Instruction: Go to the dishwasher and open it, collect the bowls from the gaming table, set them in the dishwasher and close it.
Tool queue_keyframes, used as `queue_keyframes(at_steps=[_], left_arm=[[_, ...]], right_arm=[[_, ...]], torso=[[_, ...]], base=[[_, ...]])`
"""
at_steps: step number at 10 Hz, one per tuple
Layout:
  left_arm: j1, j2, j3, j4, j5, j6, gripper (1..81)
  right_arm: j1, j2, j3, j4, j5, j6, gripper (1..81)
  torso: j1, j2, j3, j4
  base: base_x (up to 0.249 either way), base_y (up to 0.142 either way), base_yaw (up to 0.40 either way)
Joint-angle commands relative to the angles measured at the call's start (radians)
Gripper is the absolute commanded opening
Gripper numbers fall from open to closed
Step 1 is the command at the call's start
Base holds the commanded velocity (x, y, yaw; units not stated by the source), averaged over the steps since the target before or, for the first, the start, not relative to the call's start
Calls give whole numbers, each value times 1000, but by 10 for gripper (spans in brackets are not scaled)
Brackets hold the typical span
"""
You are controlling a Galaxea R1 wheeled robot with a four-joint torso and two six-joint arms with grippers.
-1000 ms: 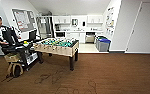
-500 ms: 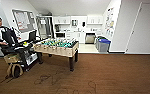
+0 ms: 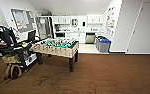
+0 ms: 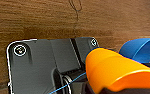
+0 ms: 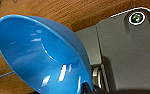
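In the head view the dishwasher (image 3: pixel 90 38) stood in the kitchen at the upper centre of the frame, beyond the foosball table (image 3: pixel 56 47), so it lay straight ahead and well apart from both arms; neither arm looked plainly nearer to it. Two bowls were counted. One orange bowl (image 4: pixel 116 71) sat at the lower right of the left wrist view, apparently carried by the left claw, and one blue bowl (image 5: pixel 41 57) filled the left of the right wrist view, apparently carried by the right claw. How far either claw was open could not be told. One person (image 3: pixel 1 35) stood at the left edge.
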Motion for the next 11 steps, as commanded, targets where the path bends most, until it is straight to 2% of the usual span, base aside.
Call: queue_keyframes(at_steps=[1, 3, 9, 11], left_arm=[[-56, -28, 25, 17, 27, 2, 10], [-53, -26, 25, 17, 27, 2, 10], [-53, -28, 28, 17, 27, 2, 10], [-53, -28, 29, 17, 27, 2, 10]], right_arm=[[39, -6, 10, -21, -42, -6, 10], [40, -6, 10, -21, -42, -6, 10], [39, -4, 12, -21, -44, -6, 10], [39, -4, 12, -21, -44, -6, 10]], torso=[[0, 0, 0, 0], [0, 0, 0, 0], [0, 0, 0, 0], [0, 0, 0, 0]], base=[[98, 0, 0], [100, -33, 0], [100, -89, 0], [99, -32, 0]])
